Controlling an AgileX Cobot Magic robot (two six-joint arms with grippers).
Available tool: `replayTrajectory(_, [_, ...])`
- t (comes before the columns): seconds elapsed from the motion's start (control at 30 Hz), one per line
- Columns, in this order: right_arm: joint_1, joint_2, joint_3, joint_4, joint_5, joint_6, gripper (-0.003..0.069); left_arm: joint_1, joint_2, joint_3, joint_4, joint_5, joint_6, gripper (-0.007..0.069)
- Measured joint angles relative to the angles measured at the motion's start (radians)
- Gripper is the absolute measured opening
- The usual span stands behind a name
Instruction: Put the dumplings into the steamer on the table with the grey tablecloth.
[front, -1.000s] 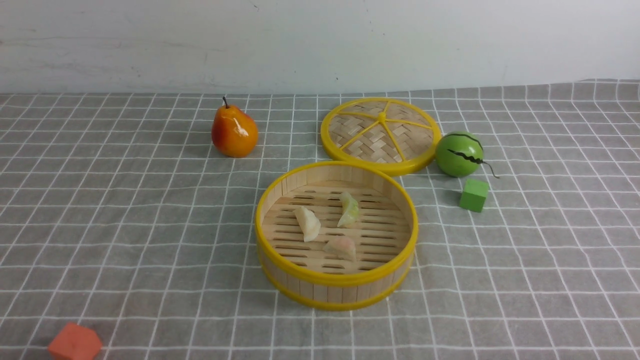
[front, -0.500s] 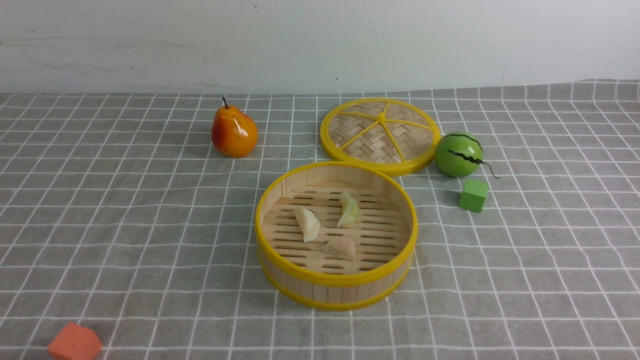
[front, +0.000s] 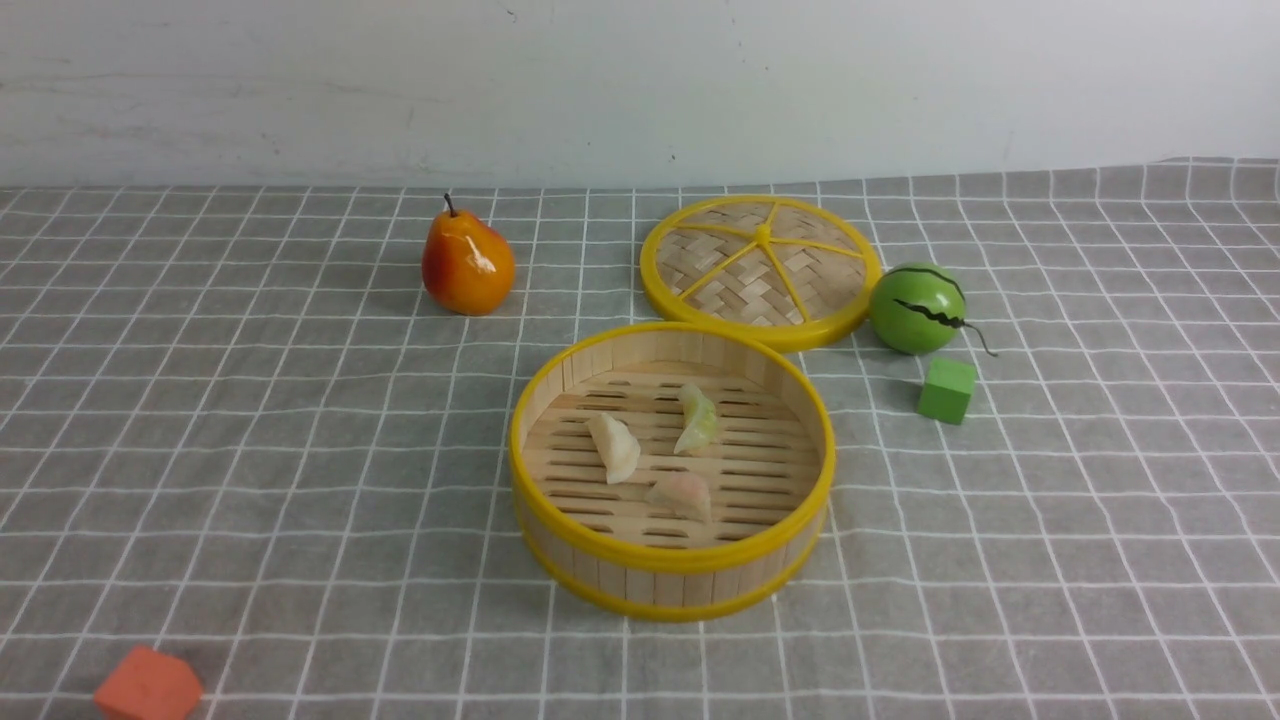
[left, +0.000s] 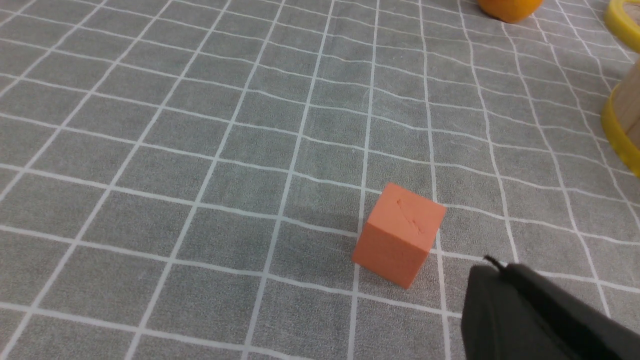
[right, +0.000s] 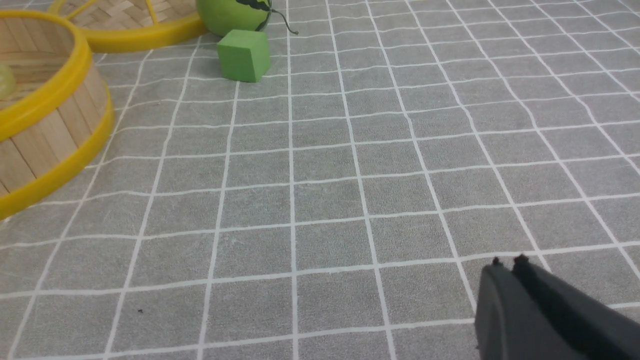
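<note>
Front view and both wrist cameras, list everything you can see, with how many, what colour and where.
steamer: one, bamboo with yellow rims, middle of the table
dumplings: three, white, pale green, pale pink, on the steamer floor
lid: one, woven bamboo, yellow rim, flat behind the steamer
pear: one, orange-red, far left of the lid
toy watermelon: one, green, right of the lid
green cube: one, in front of the watermelon
orange block: one, near left
grey tablecloth: one, white grid, covers the table
left gripper: black, shut, near the orange block
right gripper: black, shut, over bare cloth
</note>
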Motion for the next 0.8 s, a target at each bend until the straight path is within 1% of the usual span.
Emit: replayTrajectory(0.8, [0.0,0.0,0.0,0.0,0.0,0.0,0.0042,0.0,0.0,0.0,0.0,0.0,0.001,-0.0014])
